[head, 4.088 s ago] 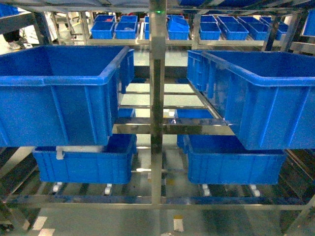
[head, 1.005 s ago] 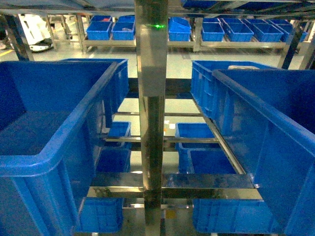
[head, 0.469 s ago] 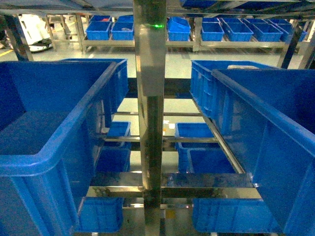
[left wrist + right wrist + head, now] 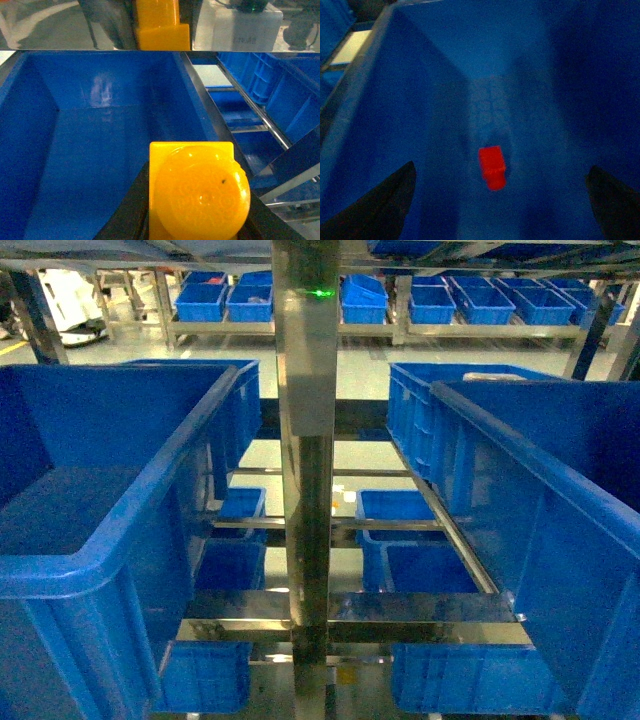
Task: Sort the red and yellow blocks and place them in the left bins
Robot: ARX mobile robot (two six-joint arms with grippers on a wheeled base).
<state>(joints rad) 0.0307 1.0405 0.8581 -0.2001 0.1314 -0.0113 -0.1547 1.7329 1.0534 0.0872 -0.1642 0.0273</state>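
Note:
In the left wrist view a glossy orange-yellow block (image 4: 197,192) with a round stud facing the camera sits between the black jaws of my left gripper (image 4: 196,222), which is shut on it. It hangs over the near end of a deep blue bin (image 4: 100,80) whose floor is bare. In the right wrist view a small red block (image 4: 492,166) lies on the floor of another blue bin (image 4: 420,100). My right gripper (image 4: 502,215) hovers above it, open, fingers far apart. Neither gripper shows in the head view.
A steel rack post (image 4: 306,440) stands in the middle, between a large blue bin on the left (image 4: 190,455) and one on the right (image 4: 500,455). Smaller blue bins (image 4: 420,570) sit on the lower shelf, and several more (image 4: 365,300) on a far rack.
Since four seconds ago the head view has closed in on the rack, so the two big bins fill the sides. Over the last second that view has not changed, but my right gripper has moved and opened.

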